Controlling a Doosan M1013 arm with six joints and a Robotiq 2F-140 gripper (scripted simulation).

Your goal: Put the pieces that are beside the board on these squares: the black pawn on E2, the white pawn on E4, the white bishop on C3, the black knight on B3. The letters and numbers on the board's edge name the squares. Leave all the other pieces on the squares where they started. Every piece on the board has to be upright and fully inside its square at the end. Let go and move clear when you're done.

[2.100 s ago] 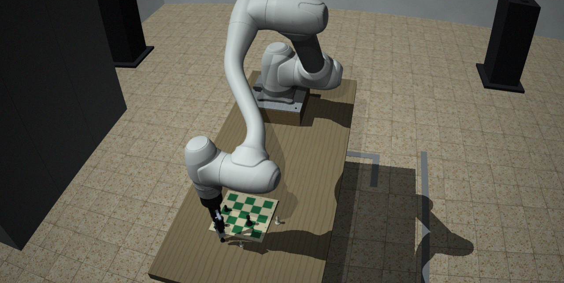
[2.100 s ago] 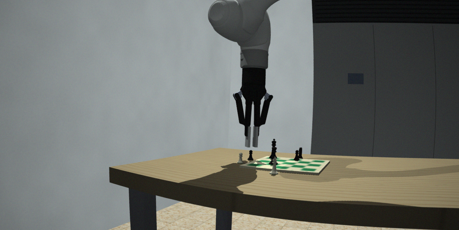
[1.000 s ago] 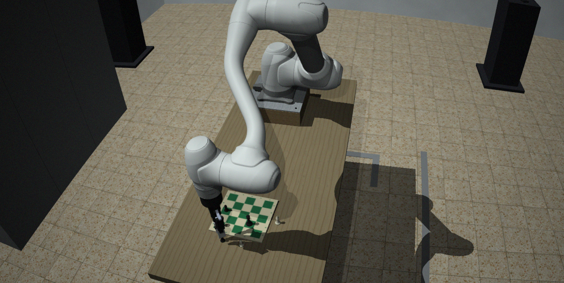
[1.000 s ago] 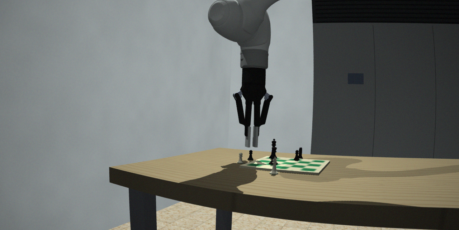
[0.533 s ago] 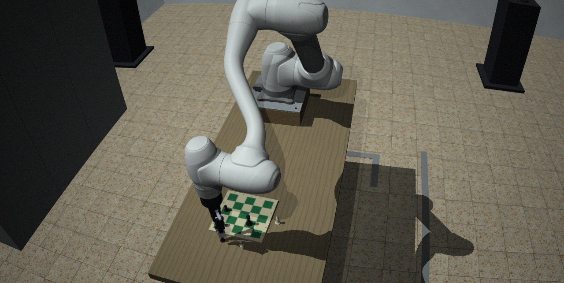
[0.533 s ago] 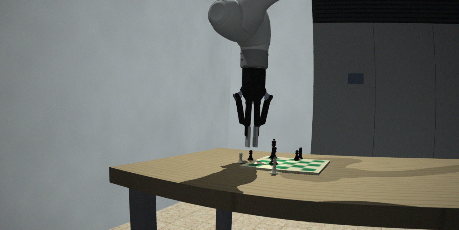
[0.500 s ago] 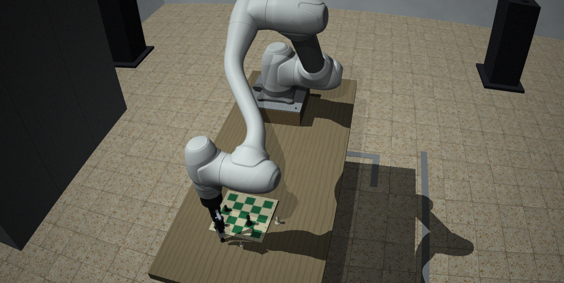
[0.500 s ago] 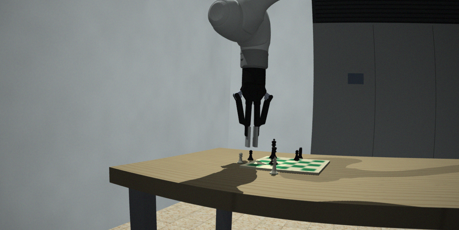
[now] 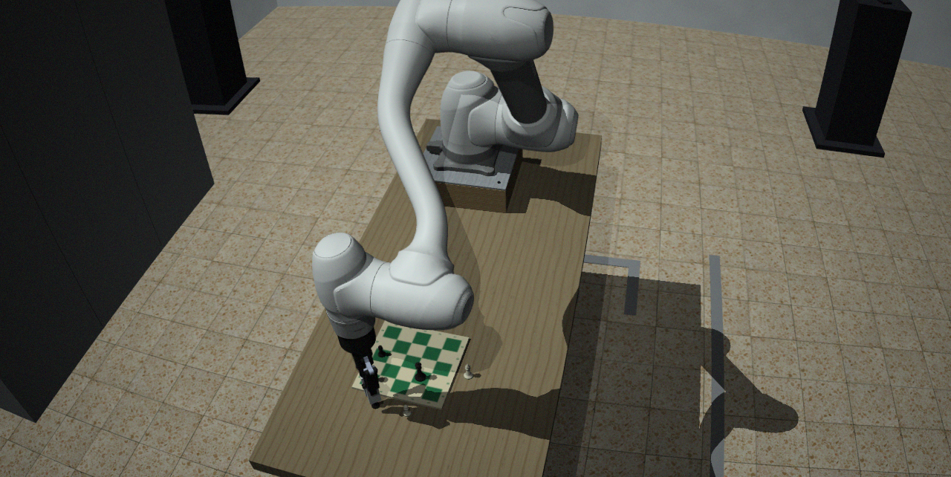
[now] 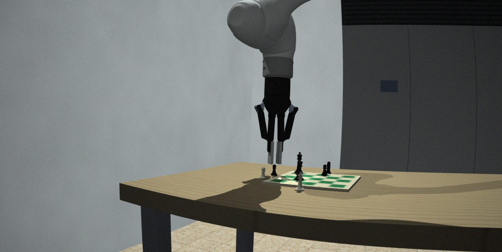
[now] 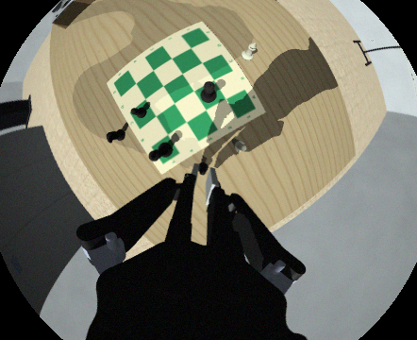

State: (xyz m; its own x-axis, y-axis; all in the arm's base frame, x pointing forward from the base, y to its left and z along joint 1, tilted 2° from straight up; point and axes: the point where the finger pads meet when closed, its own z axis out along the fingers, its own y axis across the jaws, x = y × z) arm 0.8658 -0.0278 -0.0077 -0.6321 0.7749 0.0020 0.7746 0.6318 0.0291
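My gripper (image 9: 374,397) (image 10: 275,163) (image 11: 202,173) points down above the table beside the board (image 9: 437,341) (image 10: 330,188) (image 11: 170,72). Its fingers are narrowly apart with nothing between them. The black pawn (image 9: 375,406) (image 10: 274,170) (image 11: 203,168) stands on the table below the fingertips. The white pawn (image 9: 406,411) (image 10: 263,173) (image 11: 240,144) stands off the same board edge. The white bishop (image 9: 468,372) (image 10: 299,183) (image 11: 249,52) stands off another edge. The black knight (image 10: 328,167) (image 11: 116,136) stands off the opposite edge, hidden in the top view.
A tall black king (image 10: 299,157) (image 11: 164,149) stands on a corner square near the gripper. Another black piece (image 9: 419,373) (image 11: 208,93) stands further in on the board. A smaller black piece (image 9: 381,351) (image 10: 324,170) (image 11: 140,111) stands on the knight's side.
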